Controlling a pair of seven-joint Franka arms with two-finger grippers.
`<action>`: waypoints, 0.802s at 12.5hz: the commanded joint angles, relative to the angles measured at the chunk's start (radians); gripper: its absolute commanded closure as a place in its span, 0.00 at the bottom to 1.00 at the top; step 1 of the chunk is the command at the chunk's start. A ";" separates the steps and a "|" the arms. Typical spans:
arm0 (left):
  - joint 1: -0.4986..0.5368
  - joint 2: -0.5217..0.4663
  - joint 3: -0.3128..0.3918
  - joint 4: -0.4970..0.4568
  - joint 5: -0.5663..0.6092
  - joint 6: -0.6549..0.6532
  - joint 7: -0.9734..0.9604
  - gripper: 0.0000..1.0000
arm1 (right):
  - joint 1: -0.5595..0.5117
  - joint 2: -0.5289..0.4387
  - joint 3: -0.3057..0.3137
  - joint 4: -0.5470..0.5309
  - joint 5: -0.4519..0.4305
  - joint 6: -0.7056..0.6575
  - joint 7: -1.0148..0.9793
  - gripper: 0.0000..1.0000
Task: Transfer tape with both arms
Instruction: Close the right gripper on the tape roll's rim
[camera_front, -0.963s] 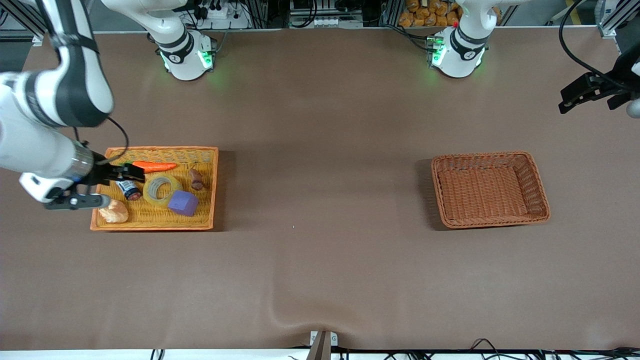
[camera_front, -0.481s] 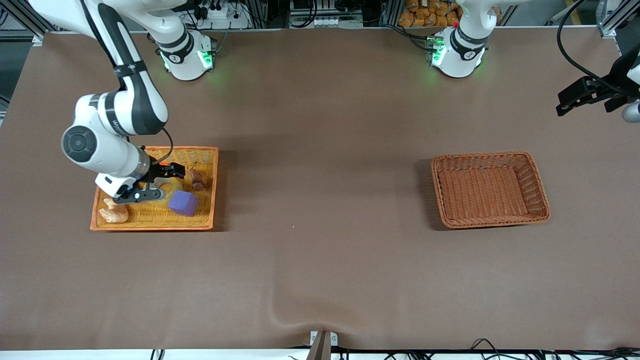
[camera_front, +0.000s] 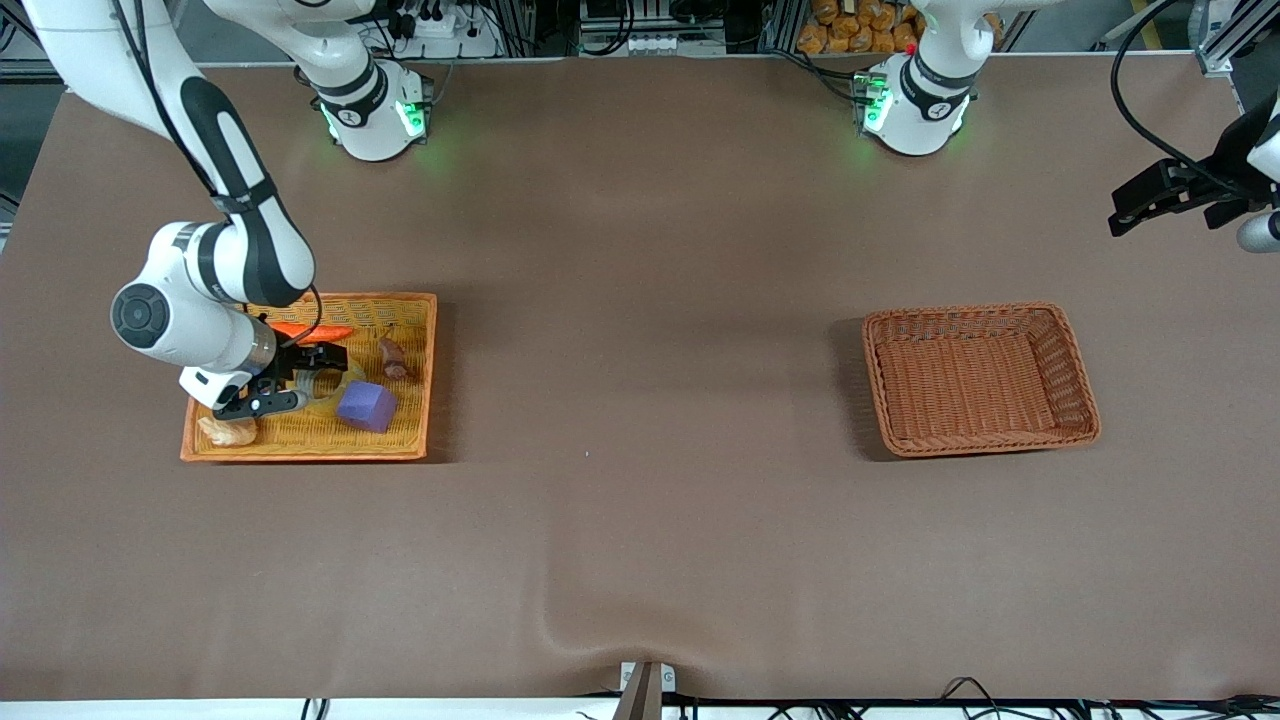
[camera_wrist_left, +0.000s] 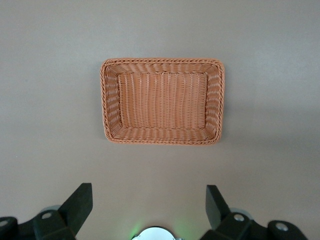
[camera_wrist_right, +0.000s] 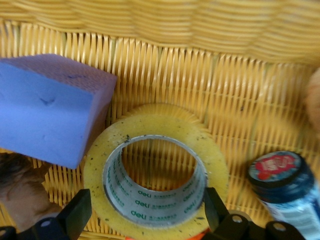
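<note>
Right fingers (camera_wrist_right: 80, 215) astride tape (camera_wrist_right: 156, 197), front-hidden.

An orange tray (camera_front: 420, 375) holds a purple cube (camera_front: 366, 406) and carrot (camera_front: 312, 331); a brown basket (camera_front: 1070, 350) lies apart.

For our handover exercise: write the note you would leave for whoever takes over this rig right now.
Right claw: open, low over the tape in the yellow tray, fingers either side of the roll, not yet closed.
Left claw: open, waiting high above the empty brown basket.
Tape lies flat beside the purple cube and a small bottle.
Done: approach.
Left: grip, lift, hand over, drop in basket.
</note>
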 joint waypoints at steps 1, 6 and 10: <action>0.000 0.006 -0.002 0.010 0.005 0.004 -0.007 0.00 | 0.030 0.022 0.011 0.007 0.057 0.002 -0.010 0.00; 0.004 0.011 -0.002 0.008 0.005 0.007 -0.005 0.00 | 0.046 0.015 0.009 0.039 0.057 -0.064 -0.019 0.00; 0.007 0.011 -0.002 0.008 0.005 0.007 -0.005 0.00 | 0.055 0.040 0.009 0.036 0.054 -0.037 -0.021 0.00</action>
